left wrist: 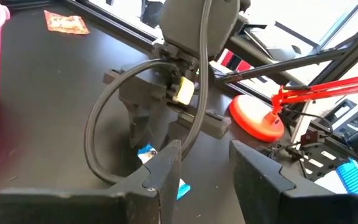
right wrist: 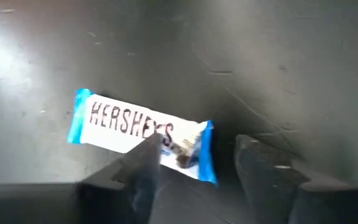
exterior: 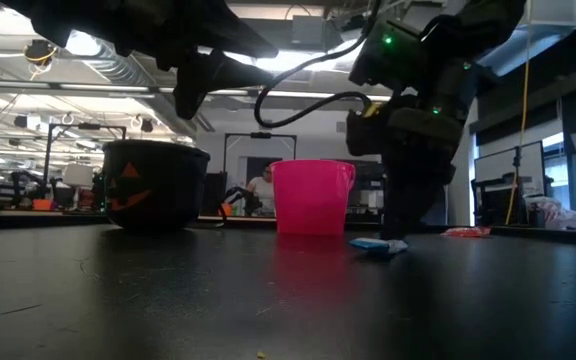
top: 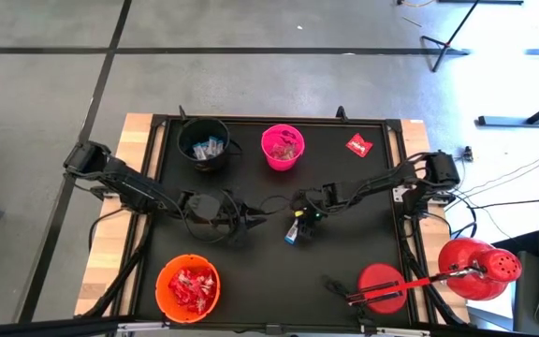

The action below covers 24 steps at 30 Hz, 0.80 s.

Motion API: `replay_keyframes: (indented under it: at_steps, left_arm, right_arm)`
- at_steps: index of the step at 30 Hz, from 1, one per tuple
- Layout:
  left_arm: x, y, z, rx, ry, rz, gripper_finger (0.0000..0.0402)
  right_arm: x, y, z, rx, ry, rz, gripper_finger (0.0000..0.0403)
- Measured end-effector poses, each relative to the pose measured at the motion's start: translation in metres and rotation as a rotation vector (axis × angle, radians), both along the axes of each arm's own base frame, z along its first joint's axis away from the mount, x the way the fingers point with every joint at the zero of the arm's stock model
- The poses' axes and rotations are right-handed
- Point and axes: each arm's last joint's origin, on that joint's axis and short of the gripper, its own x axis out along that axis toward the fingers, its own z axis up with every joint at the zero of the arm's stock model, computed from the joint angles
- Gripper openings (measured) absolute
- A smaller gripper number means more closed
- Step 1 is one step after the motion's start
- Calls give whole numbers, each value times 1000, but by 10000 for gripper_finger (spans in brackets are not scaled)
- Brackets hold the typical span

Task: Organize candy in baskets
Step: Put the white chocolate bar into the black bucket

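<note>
A blue-and-white candy bar [right wrist: 129, 127] lies flat on the black table top [top: 344, 253], near its middle [top: 292, 234]. My right gripper [right wrist: 194, 168] points steeply down over the bar's one end, open, with one fingertip [right wrist: 145, 165] in front of the bar's long edge and the other beside its end. My left gripper [left wrist: 204, 165] hovers open a little to the left of it [top: 240, 223], with nothing between its fingers. The black basket [top: 204, 142] and the pink basket [top: 283, 146] stand at the far edge and the orange basket [top: 187, 285] at the near left, each with candy inside. My right gripper is low over the candy bar's end [right wrist: 188, 155], fingers coming from above. In the low view its fingers [exterior: 403, 225] reach down to the bar [exterior: 378, 245] on the table. Whether a finger touches the bar, I cannot tell.
A red candy packet [top: 359, 145] lies flat at the far right of the table. A large red domed object [top: 480, 267] and a red disc [top: 382, 285] with a red rod sit at the near right. People show in the room behind the table [exterior: 260, 190].
</note>
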Motion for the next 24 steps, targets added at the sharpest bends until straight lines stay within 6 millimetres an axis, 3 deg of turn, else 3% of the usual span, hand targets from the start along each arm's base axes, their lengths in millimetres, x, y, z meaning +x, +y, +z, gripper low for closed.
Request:
replay_keyframes:
  at_steps: [9, 18, 24]
  left_arm:
    - [0, 1, -1, 10, 12, 19, 129]
    - [0, 1, -1, 9, 12, 20, 129]
    - [0, 1, -1, 9, 9, 22, 129]
  right_arm:
    - [2, 4, 0, 49, -32, 81, 16]
    - [0, 4, 10, 39, -57, 67, 2]
    - [-4, 1, 31, -11, -129, 36, 0]
